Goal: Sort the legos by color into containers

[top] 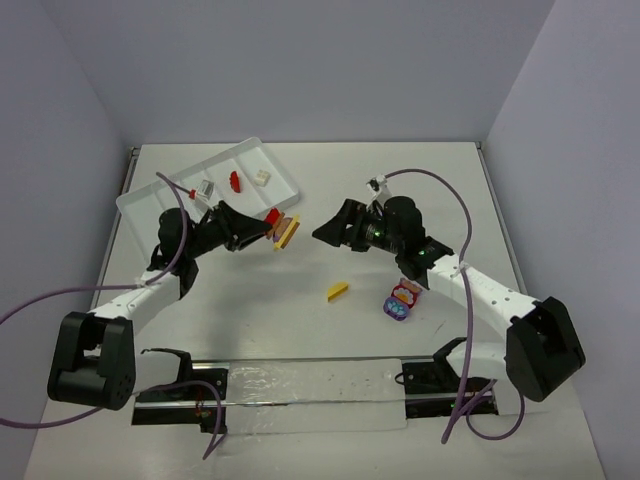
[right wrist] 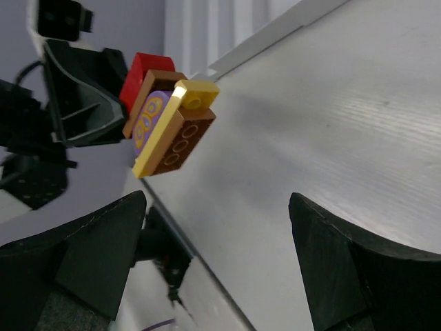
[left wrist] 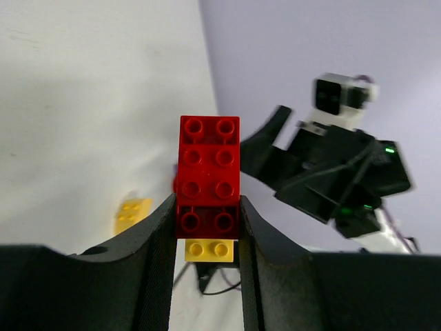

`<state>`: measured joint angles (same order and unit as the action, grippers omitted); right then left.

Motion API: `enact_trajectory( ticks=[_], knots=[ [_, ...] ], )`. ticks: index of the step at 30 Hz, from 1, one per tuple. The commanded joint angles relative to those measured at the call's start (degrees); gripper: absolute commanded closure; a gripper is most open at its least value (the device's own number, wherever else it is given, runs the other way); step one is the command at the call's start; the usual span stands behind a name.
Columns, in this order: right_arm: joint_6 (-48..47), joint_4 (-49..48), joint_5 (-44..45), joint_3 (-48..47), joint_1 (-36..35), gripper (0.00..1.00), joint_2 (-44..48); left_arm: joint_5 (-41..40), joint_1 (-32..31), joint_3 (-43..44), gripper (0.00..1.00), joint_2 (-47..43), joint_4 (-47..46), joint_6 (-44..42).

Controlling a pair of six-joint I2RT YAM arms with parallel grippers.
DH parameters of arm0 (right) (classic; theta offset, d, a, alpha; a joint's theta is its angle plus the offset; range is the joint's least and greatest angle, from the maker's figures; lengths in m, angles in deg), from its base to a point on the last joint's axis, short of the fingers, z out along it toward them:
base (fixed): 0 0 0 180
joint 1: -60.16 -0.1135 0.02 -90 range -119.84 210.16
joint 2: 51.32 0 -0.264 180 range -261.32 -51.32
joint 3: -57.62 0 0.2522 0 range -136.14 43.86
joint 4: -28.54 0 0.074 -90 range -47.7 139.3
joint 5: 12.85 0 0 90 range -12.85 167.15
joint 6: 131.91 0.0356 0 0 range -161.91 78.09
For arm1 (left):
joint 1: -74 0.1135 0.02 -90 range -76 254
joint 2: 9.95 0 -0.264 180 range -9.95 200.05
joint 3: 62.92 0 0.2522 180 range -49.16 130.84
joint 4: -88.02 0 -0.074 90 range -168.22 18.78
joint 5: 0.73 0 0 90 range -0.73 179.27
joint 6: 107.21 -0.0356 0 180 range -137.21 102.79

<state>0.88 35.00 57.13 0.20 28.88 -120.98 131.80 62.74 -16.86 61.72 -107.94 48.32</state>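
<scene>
The left fingers (left wrist: 155,262) grip a red-brown-yellow lego cluster (left wrist: 209,176) above the counter (top: 260,320), likely so the right fingers (right wrist: 331,255), spread open, can pull bricks off.

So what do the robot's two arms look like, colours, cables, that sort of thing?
Both the left arm and right arm have white links between bulky black joints and black bases. The jaws are matte black, wedge-shaped plastic. A purple cable loops off each arm. The right arm also shows a small green light near its wrist, plus a small white module.
</scene>
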Motion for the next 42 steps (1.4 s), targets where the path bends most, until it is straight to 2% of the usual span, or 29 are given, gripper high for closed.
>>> enact_trajectory(
  ticks=[1, 9, 16, 22, 29, 39, 41, 42],
  knots=[
    [10.40, -20.27, -12.32, 2.58, 0.35, 0.08, -2.57, 2.58, 0.27, -5.54, 1.00, -0.31, -24.40, 15.32],
    [15.36, -29.19, -15.18, 1.94, 0.12, 0.08, -8.14, 4.69, 0.18, -7.50, 1.00, 1.28, -31.74, 19.37],
    [16.23, -30.17, -15.14, -2.25, -2.10, 0.08, -13.77, 5.45, 0.18, -6.82, 1.00, 0.97, -30.48, 18.32],
    [19.54, -36.53, -15.57, -1.73, -3.21, 0.08, -15.44, 5.83, 0.18, -7.45, 1.00, 0.86, -29.89, 17.44],
    [20.80, -38.00, -15.48, -3.57, -3.87, 0.09, -17.87, 6.33, 0.01, -7.56, 1.00, 1.41, -30.13, 17.44],
    [22.37, -39.46, -15.13, -7.75, -4.61, 0.20, -22.20, 6.33, -0.11, -7.78, 1.00, 0.75, -29.66, 17.18],
    [22.66, -39.81, -15.12, -8.06, -4.85, 0.24, -22.95, 6.33, -0.17, -7.80, 1.00, 0.73, -29.70, 17.18],
    [22.89, -40.16, -15.06, -7.89, -4.91, 0.30, -23.18, 6.33, -0.17, -7.85, 1.00, 0.68, -29.76, 17.18]
  ],
)
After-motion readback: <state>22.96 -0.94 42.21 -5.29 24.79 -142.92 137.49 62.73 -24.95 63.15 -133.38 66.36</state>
